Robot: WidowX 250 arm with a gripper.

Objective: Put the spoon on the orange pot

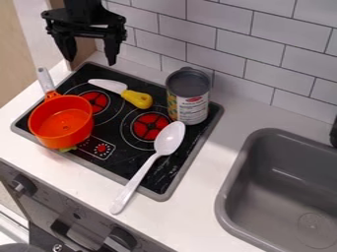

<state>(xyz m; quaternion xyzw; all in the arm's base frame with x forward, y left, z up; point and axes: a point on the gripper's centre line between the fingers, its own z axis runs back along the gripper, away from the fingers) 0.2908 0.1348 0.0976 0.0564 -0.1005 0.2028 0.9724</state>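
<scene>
The black gripper (91, 55) hangs at the upper left, above the stove's back left corner, with its two fingers spread apart and nothing between them. Below it, at the left of the stove, stands the orange pot (62, 121), its grey-white handle pointing to the back left. A white spoon (139, 178) lies diagonally across the stove's front right part. Its bowl is near the right burner and its handle end rests on the white counter at the front. Spoon and gripper are well apart.
On the black stove (121, 160), a toy knife (125, 92) with a yellow handle lies at the back and a tin can (189, 101) stands at the back right. Something green shows under the pot. A grey sink (227, 206) is at the right; a tiled wall runs behind.
</scene>
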